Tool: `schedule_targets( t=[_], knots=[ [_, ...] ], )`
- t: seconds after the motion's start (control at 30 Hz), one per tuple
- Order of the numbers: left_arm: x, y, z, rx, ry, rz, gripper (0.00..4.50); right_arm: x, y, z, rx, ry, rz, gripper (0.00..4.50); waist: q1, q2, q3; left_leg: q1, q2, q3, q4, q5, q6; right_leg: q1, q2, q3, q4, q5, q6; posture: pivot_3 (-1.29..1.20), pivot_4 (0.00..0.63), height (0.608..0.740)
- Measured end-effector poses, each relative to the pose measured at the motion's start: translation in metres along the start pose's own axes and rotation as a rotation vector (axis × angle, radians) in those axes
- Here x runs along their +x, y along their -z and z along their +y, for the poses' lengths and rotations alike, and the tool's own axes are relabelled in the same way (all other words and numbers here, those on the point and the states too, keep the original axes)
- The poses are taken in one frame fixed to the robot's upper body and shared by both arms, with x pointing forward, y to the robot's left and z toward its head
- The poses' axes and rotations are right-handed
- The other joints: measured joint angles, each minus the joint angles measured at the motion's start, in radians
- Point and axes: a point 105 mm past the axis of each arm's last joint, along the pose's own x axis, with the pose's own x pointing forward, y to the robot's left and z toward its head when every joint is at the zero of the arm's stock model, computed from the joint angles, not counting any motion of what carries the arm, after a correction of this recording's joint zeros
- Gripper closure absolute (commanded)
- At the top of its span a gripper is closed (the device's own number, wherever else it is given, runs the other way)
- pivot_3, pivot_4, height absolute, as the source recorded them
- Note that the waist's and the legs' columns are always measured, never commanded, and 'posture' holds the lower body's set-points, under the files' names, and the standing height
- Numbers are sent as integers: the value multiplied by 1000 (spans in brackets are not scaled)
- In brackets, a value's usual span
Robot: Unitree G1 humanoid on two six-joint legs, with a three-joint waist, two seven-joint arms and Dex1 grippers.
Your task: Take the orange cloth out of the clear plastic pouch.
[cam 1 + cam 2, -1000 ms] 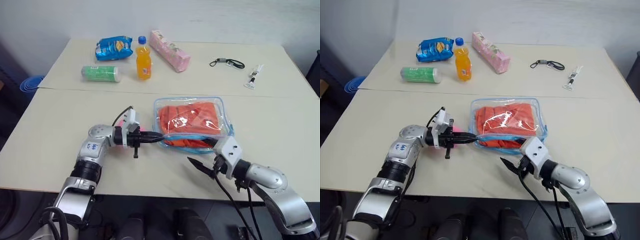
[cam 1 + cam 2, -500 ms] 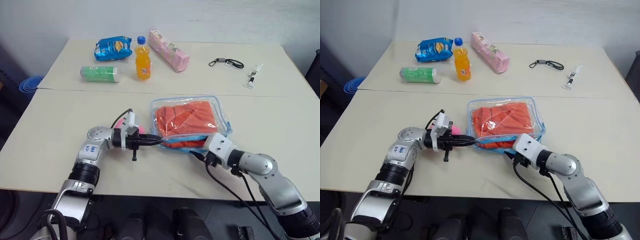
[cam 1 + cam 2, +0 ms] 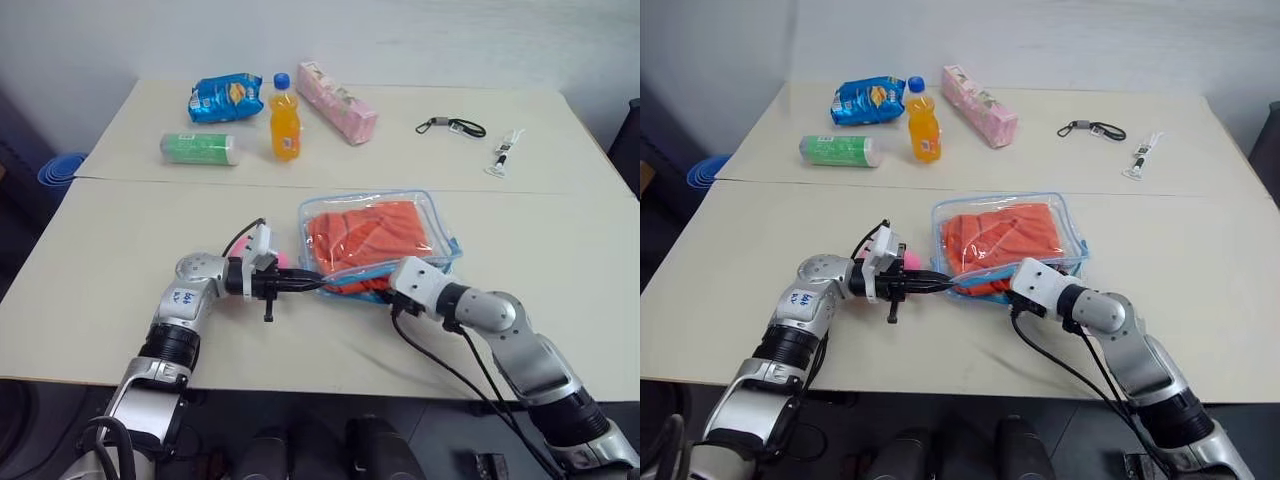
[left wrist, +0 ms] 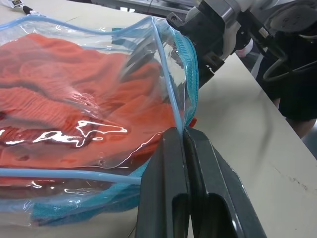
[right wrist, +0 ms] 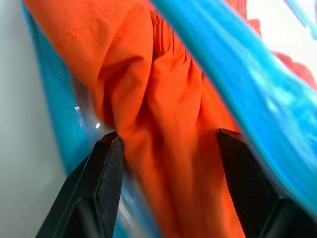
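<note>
Left gripper (image 4: 184, 144): jaws clamped together on the blue zipper rim of the clear plastic pouch (image 3: 437, 222), lifting the mouth mid-desk. Right gripper (image 5: 166, 144): jaws apart, straddling a bunched fold of the orange cloth (image 5: 163, 94) just inside the mouth, not yet closed on it.

Pouch lies flat mid-desk, mouth toward the front edge, cloth all inside, pink plush charm (image 3: 281, 260) beside the left wrist.

Judgement, for the grab: close the right jaws fully on that fold, check no vinyl or blue trim is caught with it. Pull straight back toward the front edge, low and along the pouch's axis, with the left holding the rim fixed. If the pouch slides, the cloth won't clear. Cloth is about as wide as the pouch, so expect drag at the zipper.

Far edge: green roll (image 3: 199, 148), blue snack bag (image 3: 226, 98), orange drink bottle (image 3: 285, 117), pink pack (image 3: 337, 101), lanyard clip (image 3: 452, 126). None in the way.
</note>
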Motion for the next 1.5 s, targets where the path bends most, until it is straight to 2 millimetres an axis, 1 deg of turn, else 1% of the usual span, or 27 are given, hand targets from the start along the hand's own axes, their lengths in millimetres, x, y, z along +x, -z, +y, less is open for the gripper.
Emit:
schedule_targets(
  t=[0.1,0.2,0.3,0.37,0.47,0.53,0.63,0.67,0.73,0.77,0.8,0.87,0.93,1.0,1.07,1.17,1.23,1.33,1.37,1.4,1.5],
  knots=[
    [1,0,2,-6,5,-3,4500,9,-2,-3,-6,1,-4,1539,-1,0,-1,0,0,0,0,0,0,0,0,0,0,0,0,0,150,740],
    [2,1,2,-6,10,-6,4500,18,-2,-4,27,-6,-7,1539,-3,-1,-2,1,0,0,0,0,0,0,0,0,2,0,0,0,150,740],
    [2,2,3,-7,8,-7,4500,27,-1,-3,122,-21,-15,2142,-5,-3,-5,3,0,0,0,1,-1,2,0,0,2,0,0,0,150,740],
    [2,3,3,-12,6,-8,4500,29,0,-1,151,-43,-15,2797,-5,-3,-6,3,0,0,0,1,0,2,0,0,3,0,0,0,150,740],
    [2,3,3,-10,5,-10,4500,30,-1,0,154,-60,-16,3842,-4,-4,-7,3,0,0,0,1,0,2,0,0,3,0,0,0,150,740],
    [3,3,3,-10,6,-12,4500,28,1,1,152,-70,-11,4455,-3,-4,-7,3,0,0,0,1,0,2,-1,0,3,0,0,0,150,740],
    [3,4,6,-31,-20,-12,4500,20,3,-2,183,-92,-17,4489,4,-4,-7,1,0,-1,0,1,0,2,-1,-1,2,0,0,0,150,740],
    [3,5,10,-66,-57,-18,4500,15,2,-1,231,-116,-37,4489,4,-4,-7,1,0,-1,0,0,0,1,-1,-1,1,0,0,0,150,740],
    [2,3,21,-139,-149,-58,4500,2,-3,10,332,-206,-104,4489,6,-4,-7,-1,0,-2,0,0,1,1,-1,-1,1,0,0,0,150,740],
    [1,0,28,-179,-196,-81,4500,-7,-11,18,380,-284,-156,4489,5,-4,-7,-1,0,-2,0,0,1,0,-1,-1,1,0,0,0,150,740],
    [2,-5,34,-208,-231,-98,4500,-21,-19,26,411,-378,-200,4489,4,-4,-7,-2,0,-1,0,0,2,0,-1,-1,1,0,0,0,150,740],
    [0,-6,39,-250,-265,-106,4500,-41,-28,34,425,-491,-236,4489,4,-4,-7,-1,0,-1,0,0,2,1,-1,-1,-1,0,0,0,150,740],
    [0,-3,39,-292,-271,-95,4500,-62,-27,40,413,-582,-213,4489,3,-4,-6,-1,0,-1,0,-1,2,1,-1,-1,-1,0,0,0,150,740],
    [0,-2,39,-306,-271,-86,4500,-74,-28,42,439,-620,-207,4489,3,-4,-6,-1,0,-1,-1,0,2,1,-1,-1,-1,0,0,0,150,740],
    [-2,-1,39,-306,-276,-77,4500,-82,-34,42,473,-633,-238,4489,1,-4,-6,0,0,-1,-1,0,1,1,0,-1,-1,0,0,0,150,740],
    [-2,1,39,-301,-275,-61,4500,-102,-49,40,551,-658,-291,4489,5,-3,-6,0,0,-2,-1,0,1,1,-1,-1,-1,0,0,0,150,740],
    [-3,1,39,-294,-279,-56,4500,-122,-57,35,638,-671,-313,4489,7,-3,-6,0,0,-2,-1,0,1,2,-1,-1,-3,0,0,0,150,740],
    [-8,0,39,-279,-291,-48,4500,-148,-63,20,733,-651,-304,4489,6,-4,-6,0,0,-1,-1,0,2,2,-1,0,-3,0,0,0,150,740],
    [-13,-1,38,-267,-301,-38,4500,-161,-64,9,769,-620,-287,4489,3,-4,-6,0,1,-1,-2,0,2,2,-1,0,-3,0,0,0,150,740],
    [-17,-1,38,-264,-308,-33,4500,-168,-63,0,779,-583,-280,4489,3,-4,-6,0,1,-1,-2,0,2,2,-1,0,-4,0,0,0,150,740],
    [-31,0,32,-248,-324,-27,4500,-188,-55,-40,798,-413,-253,4489,2,-4,-6,1,1,-1,-3,-3,7,2,-1,0,-4,0,0,0,150,740]
  ],
)
